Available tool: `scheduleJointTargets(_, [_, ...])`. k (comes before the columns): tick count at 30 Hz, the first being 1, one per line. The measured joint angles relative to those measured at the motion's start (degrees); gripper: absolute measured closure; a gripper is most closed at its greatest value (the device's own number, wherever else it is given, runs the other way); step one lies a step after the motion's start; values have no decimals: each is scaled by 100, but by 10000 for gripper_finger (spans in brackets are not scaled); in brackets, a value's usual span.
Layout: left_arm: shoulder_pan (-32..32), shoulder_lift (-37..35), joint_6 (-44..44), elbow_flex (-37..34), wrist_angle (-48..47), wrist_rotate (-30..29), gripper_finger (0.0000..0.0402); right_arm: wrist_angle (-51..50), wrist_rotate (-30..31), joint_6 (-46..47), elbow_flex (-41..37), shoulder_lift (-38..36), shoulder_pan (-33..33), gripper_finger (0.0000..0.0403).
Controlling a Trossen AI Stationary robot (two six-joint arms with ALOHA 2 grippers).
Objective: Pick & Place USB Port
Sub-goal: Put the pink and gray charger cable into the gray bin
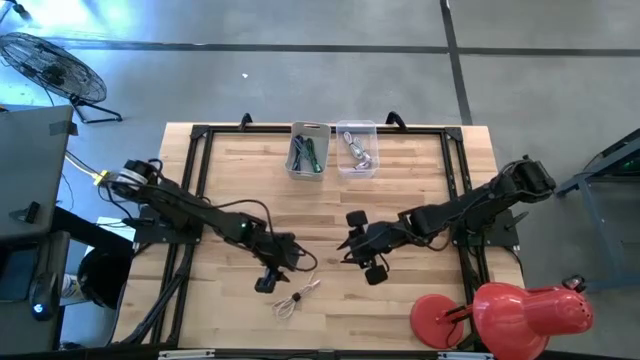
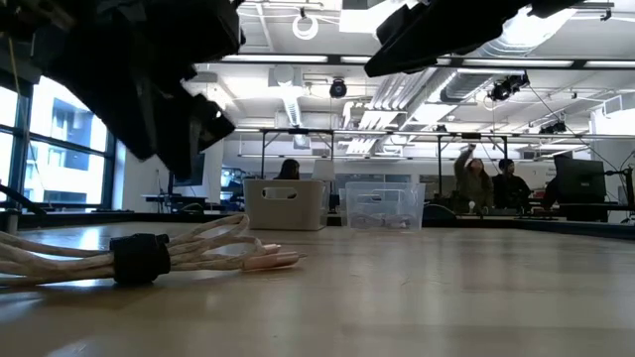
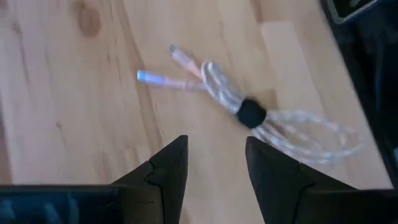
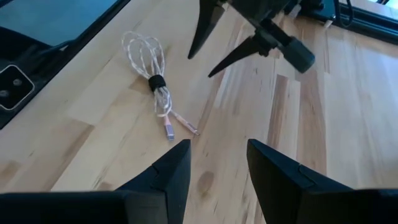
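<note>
Wooden table (image 1: 420, 180) holds bundled cable (image 1: 295, 296); people sit beyond.

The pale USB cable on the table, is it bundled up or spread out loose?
Bundled. The USB cable lies coiled in loops cinched by a black tie, its two plug ends sticking out together. The open left gripper hovers above it.

Bare worktop (image 1: 330, 200) lies mid-table; two bins (image 1: 308, 150) crowd the far edge, a red lamp (image 1: 520, 310) the near-right corner.
</note>
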Motion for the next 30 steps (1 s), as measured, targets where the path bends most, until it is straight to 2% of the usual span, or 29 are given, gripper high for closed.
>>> scheduleJointTargets(5, [0,220,-43,-5,-27,56,243,-51,18,8,0,0,55,254])
scheduleJointTargets(8, [23,307,-340,-2,33,310,243,-64,20,15,0,0,75,254])
scheduleJointTargets(11, [78,309,-635,0,159,823,243,-71,20,17,0,0,73,254])
scheduleJointTargets(17, [74,309,-783,0,459,1062,243,-71,20,30,0,0,75,254])
scheduleJointTargets(22, [73,309,-959,0,425,671,243,-77,20,63,0,0,114,254])
scheduleJointTargets(30, [68,309,-1744,0,430,619,243,-162,18,63,0,0,318,254])
